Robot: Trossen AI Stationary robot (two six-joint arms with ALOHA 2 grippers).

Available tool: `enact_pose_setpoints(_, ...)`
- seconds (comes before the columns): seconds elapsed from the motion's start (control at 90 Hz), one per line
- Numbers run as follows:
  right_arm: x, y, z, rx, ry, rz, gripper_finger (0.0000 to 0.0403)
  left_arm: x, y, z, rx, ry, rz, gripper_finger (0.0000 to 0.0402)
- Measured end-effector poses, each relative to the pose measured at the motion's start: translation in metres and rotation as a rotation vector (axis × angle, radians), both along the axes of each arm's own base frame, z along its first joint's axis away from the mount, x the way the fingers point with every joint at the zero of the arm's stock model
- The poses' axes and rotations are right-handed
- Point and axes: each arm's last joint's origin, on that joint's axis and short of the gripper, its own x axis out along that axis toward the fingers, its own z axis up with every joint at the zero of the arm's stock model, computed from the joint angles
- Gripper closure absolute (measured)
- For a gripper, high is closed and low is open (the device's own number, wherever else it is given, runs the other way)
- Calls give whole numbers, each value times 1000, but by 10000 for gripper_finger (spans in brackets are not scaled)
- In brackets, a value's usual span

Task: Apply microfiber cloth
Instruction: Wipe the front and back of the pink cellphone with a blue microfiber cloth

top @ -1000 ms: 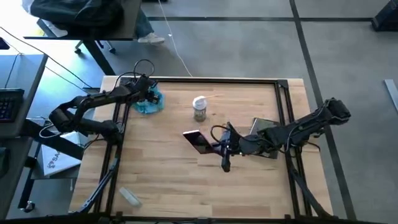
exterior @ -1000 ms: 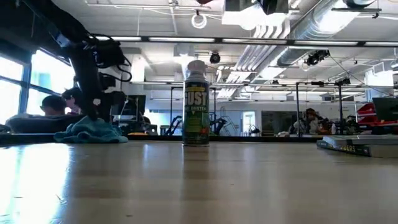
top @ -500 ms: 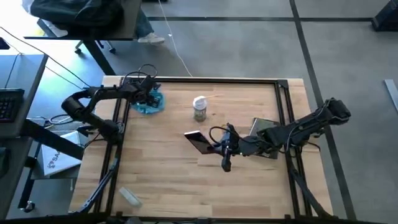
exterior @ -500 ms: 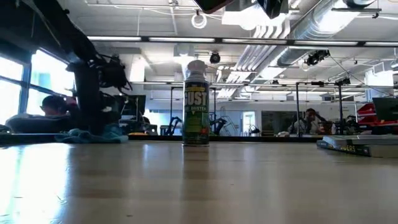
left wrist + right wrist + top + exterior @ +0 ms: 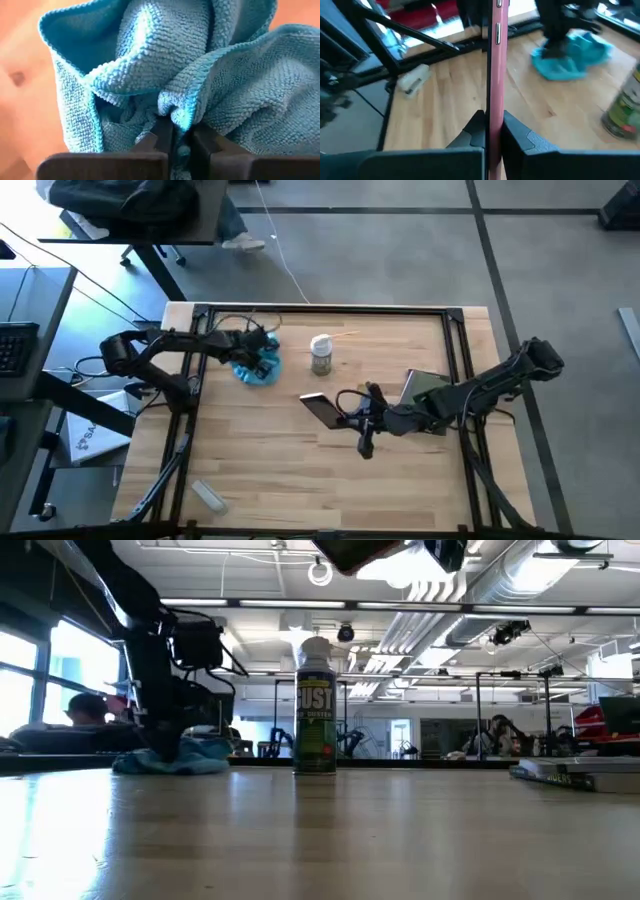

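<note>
Pale wooden planks form the table (image 5: 300, 470), which stands on a grey floor with desks off to one side. Left hand (image 5: 262, 356) is down at the far left part of the table, its fingers (image 5: 161, 136) pinched together on a fold of the microfiber cloth (image 5: 257, 367); the wrist view shows the teal weave bunched up directly against both fingers. From the low view the cloth (image 5: 175, 757) lies crumpled on the table surface with the arm standing over it. A spray can (image 5: 321, 355) stands upright just beside the cloth, toward the table's middle (label reads "DUST" in the low view). Right hand (image 5: 345, 412) is near the table's centre, clamped on a phone (image 5: 322, 409) with a pink edge, which appears to be raised off the table, though the high view alone does not settle this. The right wrist view shows that phone (image 5: 496, 65) edge-on between the two fingers. A flat grey-green pad (image 5: 425, 388) lies under the right arm. A small pale object (image 5: 208, 495) rests at the near left edge.
</note>
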Motion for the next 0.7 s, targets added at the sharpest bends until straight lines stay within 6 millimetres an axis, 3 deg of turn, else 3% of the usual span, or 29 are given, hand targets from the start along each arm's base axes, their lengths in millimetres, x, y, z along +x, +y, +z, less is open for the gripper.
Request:
enact_pose_setpoints(0.278, 7, 2, -40, 52, 179, -84, 402, 3, -77, 5, 72, -135, -202, 397)
enact_pose_setpoints(0.533, 30, -4, -83, 107, 274, -170, 402, 4, -146, 46, 219, -496, -518, 400)
enact_pose_setpoints(0.7, 49, -16, -102, 192, 259, -194, 402, 9, -178, 73, 296, -785, -632, 401)
